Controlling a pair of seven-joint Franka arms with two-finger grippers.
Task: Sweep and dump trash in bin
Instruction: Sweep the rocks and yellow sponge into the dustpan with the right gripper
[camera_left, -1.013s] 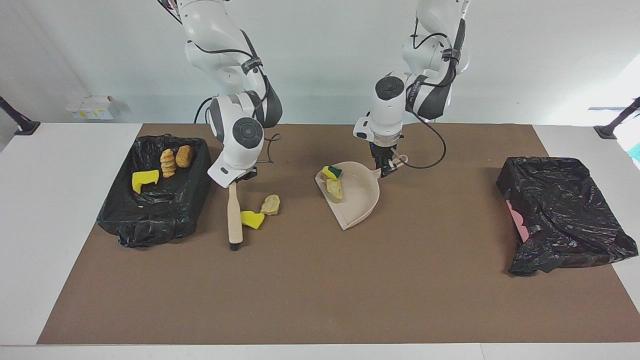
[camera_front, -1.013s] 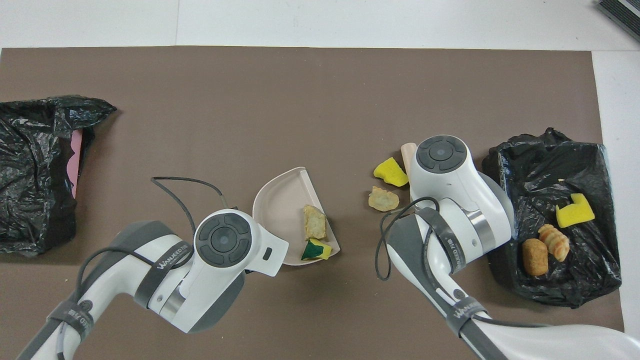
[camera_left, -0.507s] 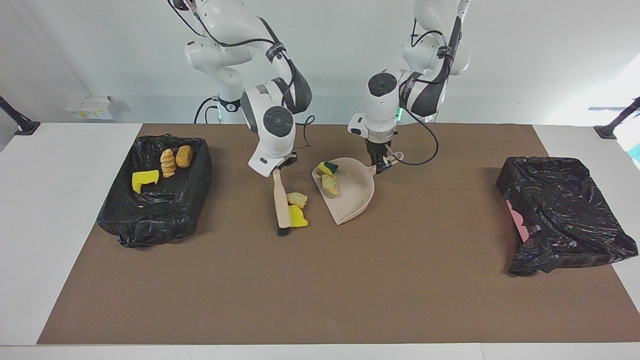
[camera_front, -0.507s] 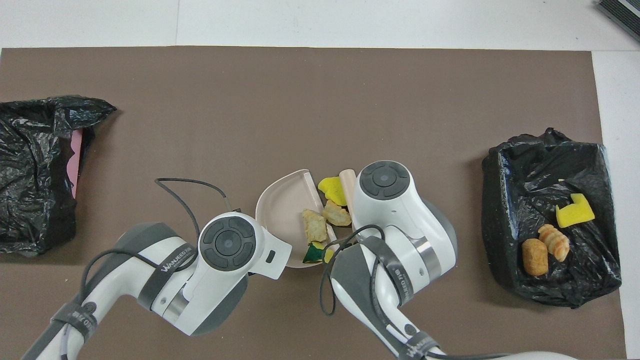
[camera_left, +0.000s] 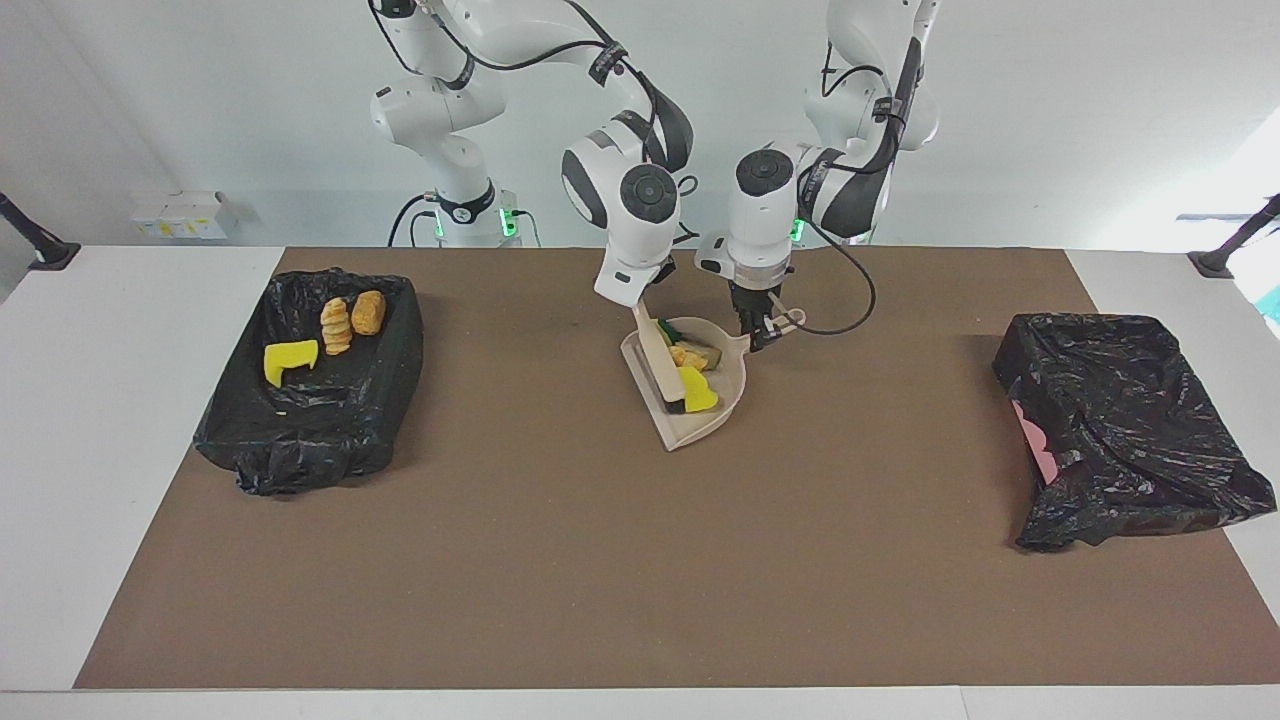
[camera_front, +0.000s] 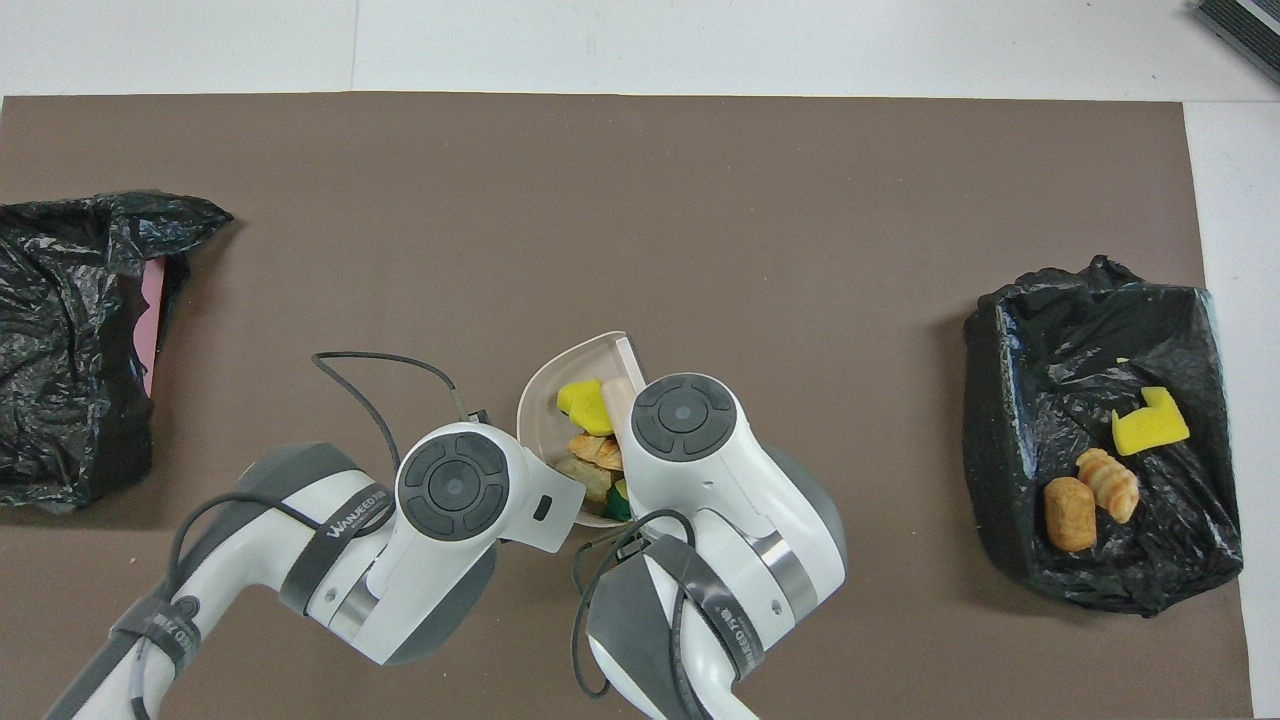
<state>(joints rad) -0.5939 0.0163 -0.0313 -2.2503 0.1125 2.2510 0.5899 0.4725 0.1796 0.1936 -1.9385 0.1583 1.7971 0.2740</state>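
Note:
The beige dustpan lies mid-table with my left gripper shut on its handle. In it lies trash: a yellow sponge piece, tan lumps and a green-and-yellow sponge. My right gripper is shut on the beige brush, whose head reaches into the pan beside the scraps. From overhead the dustpan, yellow sponge piece and a tan lump show between the two wrists, which hide both grippers. The black-lined bin holds a yellow sponge and two bread lumps.
The bin stands toward the right arm's end of the brown mat. A second black bag with pink showing at its edge lies toward the left arm's end. Cables loop from both wrists near the pan.
My right gripper swept the brush toward the left arm's end, pushing the yellow sponge piece and a tan lump off the mat into the dustpan. The dustpan barely shifted.

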